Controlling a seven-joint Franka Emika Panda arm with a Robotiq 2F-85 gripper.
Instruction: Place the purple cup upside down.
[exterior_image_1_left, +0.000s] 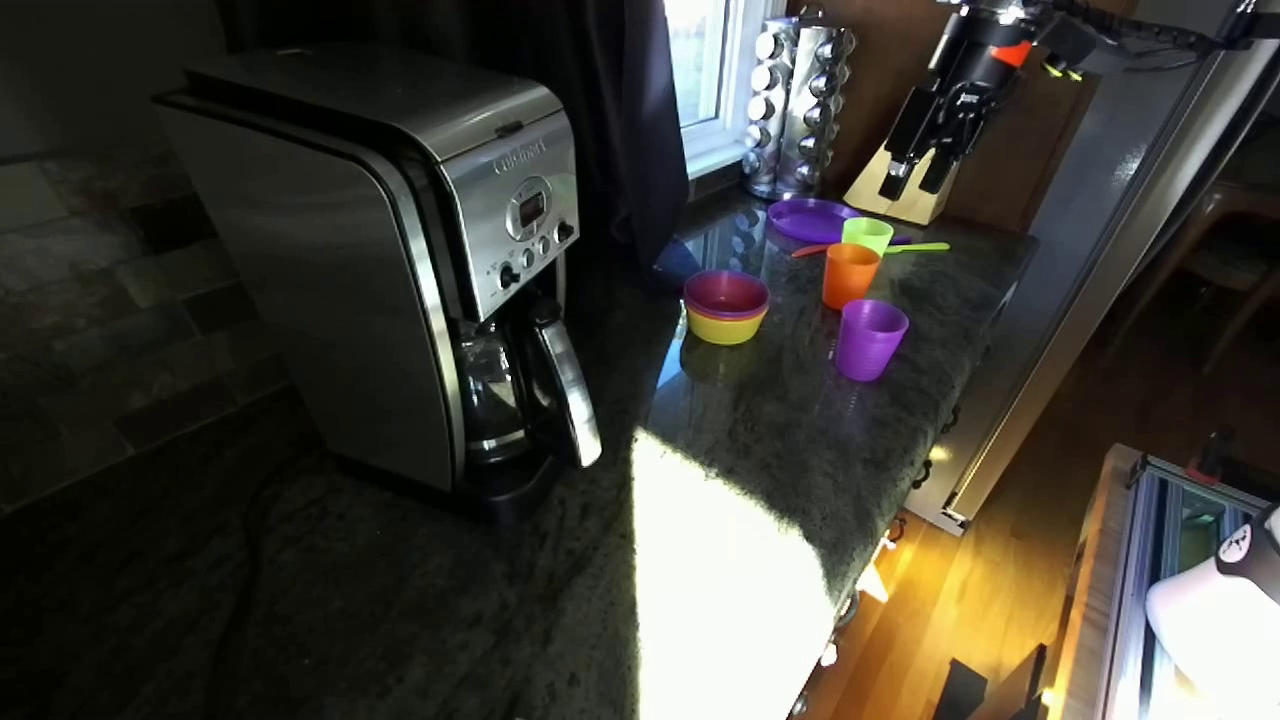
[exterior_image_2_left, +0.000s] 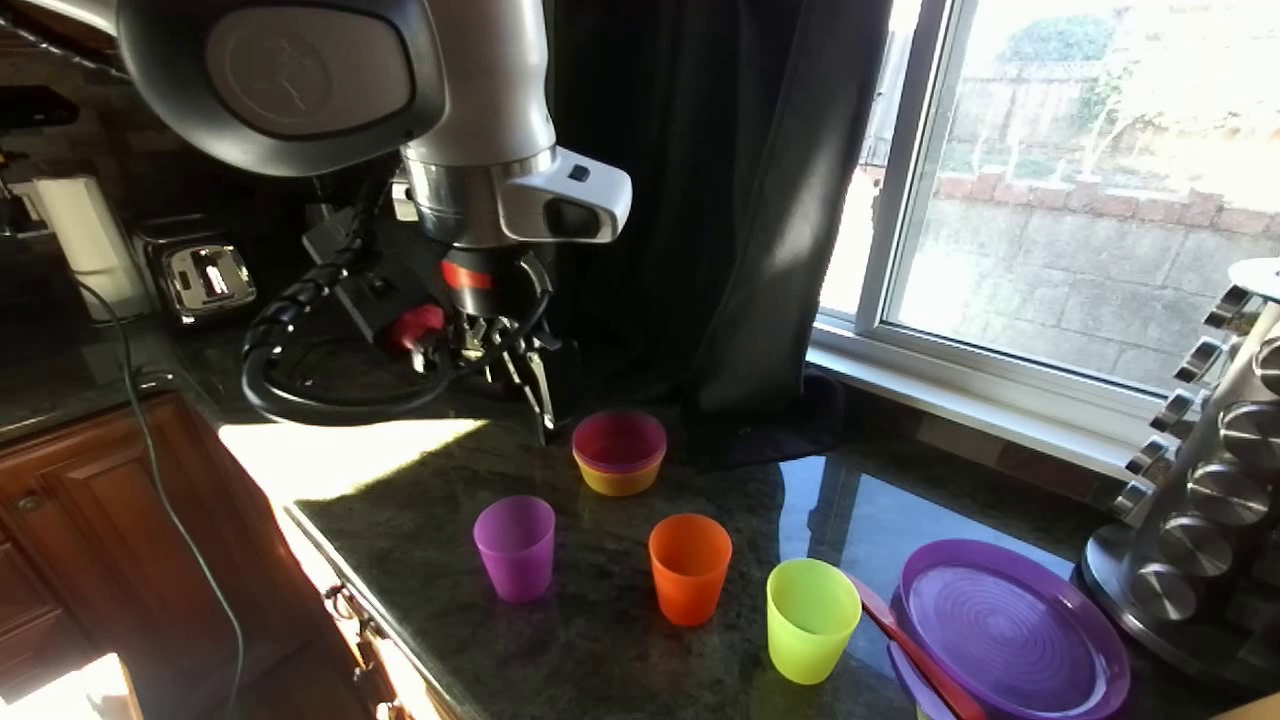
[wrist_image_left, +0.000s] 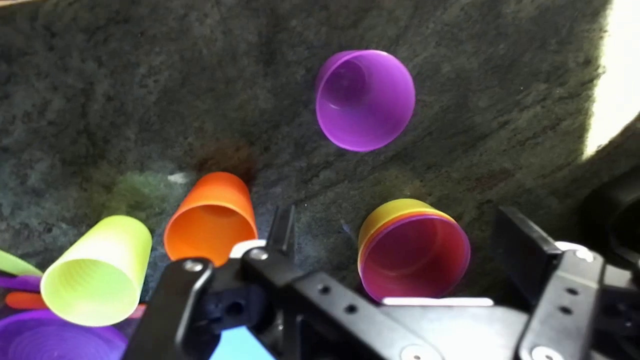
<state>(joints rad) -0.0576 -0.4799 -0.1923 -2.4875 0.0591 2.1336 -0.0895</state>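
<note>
The purple cup (exterior_image_1_left: 868, 345) stands upright, mouth up, on the dark counter. It also shows in an exterior view (exterior_image_2_left: 516, 555), and in the wrist view (wrist_image_left: 367, 102) I look into its mouth from above. My gripper (exterior_image_1_left: 914, 184) hangs above the counter, apart from the cup. In the wrist view my gripper (wrist_image_left: 395, 214) is open and empty, with its fingers wide apart over the stacked bowls; the purple cup lies beyond the fingertips. In an exterior view the gripper (exterior_image_2_left: 545, 425) shows near the bowls.
Stacked bowls (exterior_image_2_left: 620, 455) and an orange cup (exterior_image_2_left: 690, 570) stand near the purple cup. A lime green cup (exterior_image_2_left: 812, 620), purple plate (exterior_image_2_left: 1010, 620) and spice rack (exterior_image_2_left: 1210, 500) stand farther along. A coffee maker (exterior_image_1_left: 400, 260), curtain (exterior_image_1_left: 650, 120) and knife block (exterior_image_1_left: 900, 190) are also there.
</note>
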